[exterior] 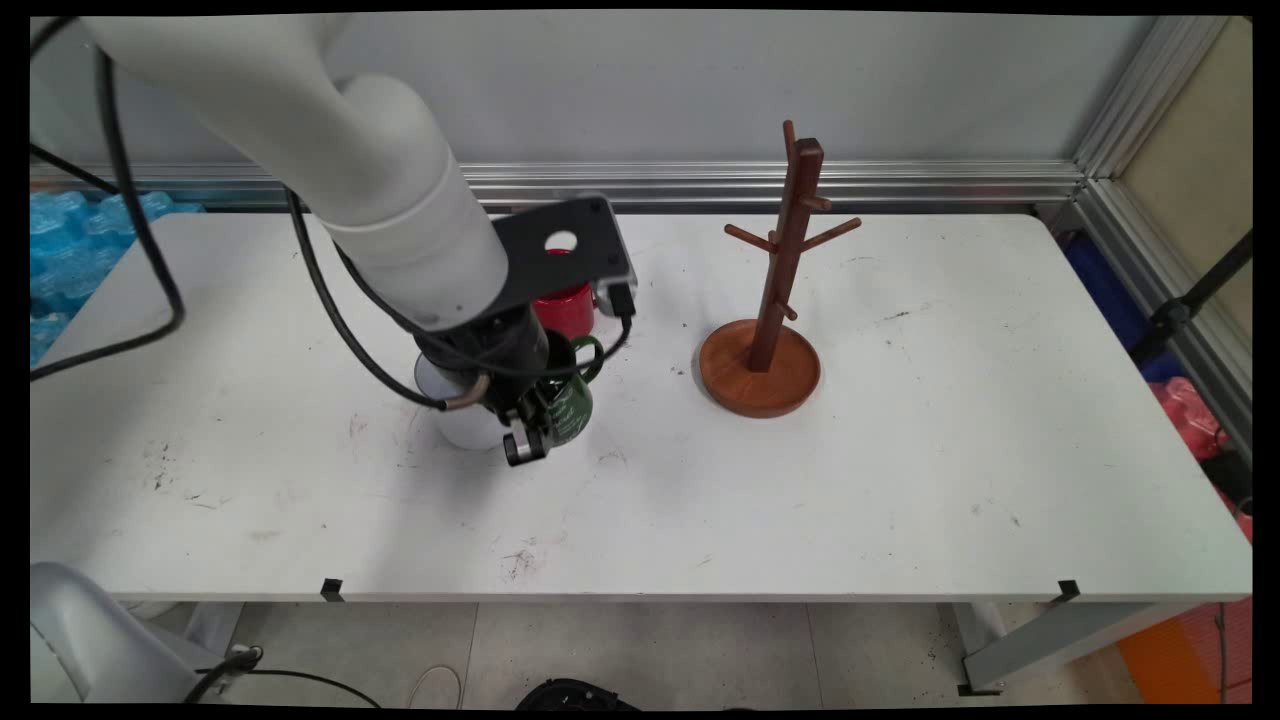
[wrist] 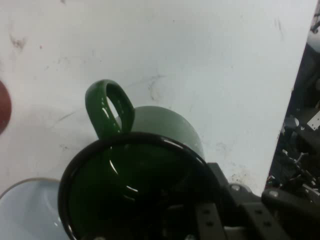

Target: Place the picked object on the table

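From above the table, my gripper (exterior: 528,425) is down at the green mug (exterior: 568,400), with a white mug (exterior: 455,420) just beside it, a red mug (exterior: 565,308) behind and the wooden mug tree (exterior: 775,300) well apart. Along my hand, the green mug (wrist: 135,195) fills the view, handle (wrist: 109,107) upward (the rim is dark); my fingers seem clamped on its rim.
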Controlling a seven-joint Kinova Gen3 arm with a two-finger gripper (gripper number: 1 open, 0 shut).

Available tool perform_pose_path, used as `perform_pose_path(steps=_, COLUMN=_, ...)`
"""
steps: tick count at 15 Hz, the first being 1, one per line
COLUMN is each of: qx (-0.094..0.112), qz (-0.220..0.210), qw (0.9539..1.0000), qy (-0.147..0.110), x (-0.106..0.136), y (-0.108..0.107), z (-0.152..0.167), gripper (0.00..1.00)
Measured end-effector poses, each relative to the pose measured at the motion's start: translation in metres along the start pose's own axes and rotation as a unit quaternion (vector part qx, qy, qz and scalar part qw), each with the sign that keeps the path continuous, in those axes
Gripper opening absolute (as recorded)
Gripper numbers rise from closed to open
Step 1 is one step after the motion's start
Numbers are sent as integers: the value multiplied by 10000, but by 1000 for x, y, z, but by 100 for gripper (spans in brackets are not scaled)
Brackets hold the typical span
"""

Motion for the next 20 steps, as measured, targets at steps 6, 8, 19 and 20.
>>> perform_pose_path(steps=6, qx=-13, qz=91, qw=9996, qy=-266, x=4, y=10, z=30, gripper=0)
perform_pose_path(steps=8, qx=-43, qz=90, qw=9994, qy=-320, x=4, y=12, z=40, gripper=0)
perform_pose_path(steps=19, qx=-186, qz=114, qw=9992, qy=-327, x=9, y=15, z=82, gripper=0)
perform_pose_path(steps=20, qx=-196, qz=118, qw=9992, qy=-326, x=9, y=14, z=86, gripper=0)
